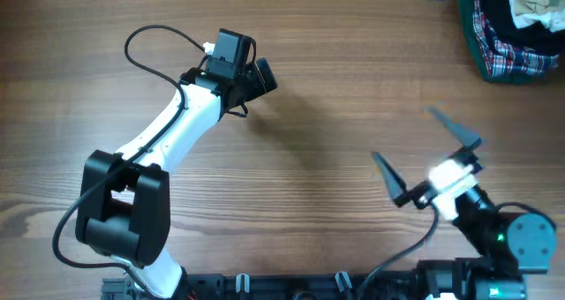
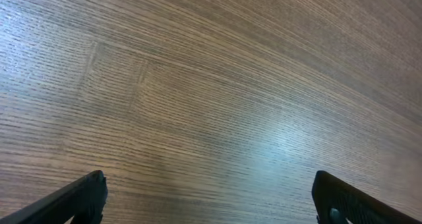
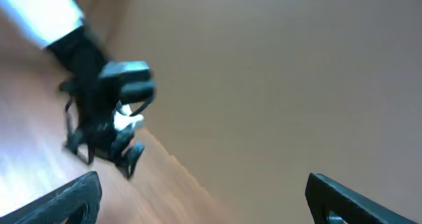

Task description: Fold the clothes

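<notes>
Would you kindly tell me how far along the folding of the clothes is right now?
Done: nothing, no folded garment lies on the table. In hand: nothing, the left gripper and the right gripper are both open and empty above bare wood. Left: everything; the only clothes in view are the plaid, dark and cream heap at the table's far corner, which neither gripper touches.

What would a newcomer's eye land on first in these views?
Probably the right gripper at lower right, its fingers spread wide. Then the left gripper, also open, out at mid-table, and the heap of plaid, dark and cream clothes in the far right corner. No single garment lies spread on the table between them.
</notes>
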{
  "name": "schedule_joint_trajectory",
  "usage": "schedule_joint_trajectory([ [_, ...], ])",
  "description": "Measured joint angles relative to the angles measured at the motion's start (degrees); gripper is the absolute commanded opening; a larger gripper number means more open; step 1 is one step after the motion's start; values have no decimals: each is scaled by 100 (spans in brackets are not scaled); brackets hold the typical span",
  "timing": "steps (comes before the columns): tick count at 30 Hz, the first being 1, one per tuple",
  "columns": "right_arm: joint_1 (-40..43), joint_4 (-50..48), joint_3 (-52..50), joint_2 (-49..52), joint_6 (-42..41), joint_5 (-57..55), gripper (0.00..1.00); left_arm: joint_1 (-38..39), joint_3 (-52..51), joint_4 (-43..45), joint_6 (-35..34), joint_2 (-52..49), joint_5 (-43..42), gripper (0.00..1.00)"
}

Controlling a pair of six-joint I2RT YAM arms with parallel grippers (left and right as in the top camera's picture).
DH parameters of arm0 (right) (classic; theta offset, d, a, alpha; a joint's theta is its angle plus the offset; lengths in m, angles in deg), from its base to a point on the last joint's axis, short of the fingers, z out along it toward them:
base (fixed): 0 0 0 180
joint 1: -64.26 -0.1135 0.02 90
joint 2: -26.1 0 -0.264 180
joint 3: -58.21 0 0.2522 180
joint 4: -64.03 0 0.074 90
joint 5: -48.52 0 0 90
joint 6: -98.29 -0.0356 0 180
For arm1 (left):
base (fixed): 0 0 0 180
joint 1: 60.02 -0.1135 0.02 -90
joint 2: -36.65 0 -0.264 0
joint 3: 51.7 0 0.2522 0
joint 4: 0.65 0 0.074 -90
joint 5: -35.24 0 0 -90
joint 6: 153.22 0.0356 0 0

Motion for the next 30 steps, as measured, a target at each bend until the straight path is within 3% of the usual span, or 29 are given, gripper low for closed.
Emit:
schedule_joint_trajectory([
  [2, 0, -118, -389, -299, -756, -579, 100, 0, 0, 4, 0, 0, 2, 100],
  [10, 0, -461, -1912, -1139, -1563, -1832, 100, 0, 0, 0, 0, -2, 0, 100],
  [19, 85, -177, -2732, -1926, -1639, -2361, 100, 0, 0, 4, 0, 0, 2, 100],
  [22, 87, 229, -2791, -1943, -1639, -2361, 100, 0, 0, 7, 0, -2, 0, 100],
  [30, 87, 229, -2791, -1941, -1639, -2361, 100, 0, 0, 4, 0, 0, 0, 100],
])
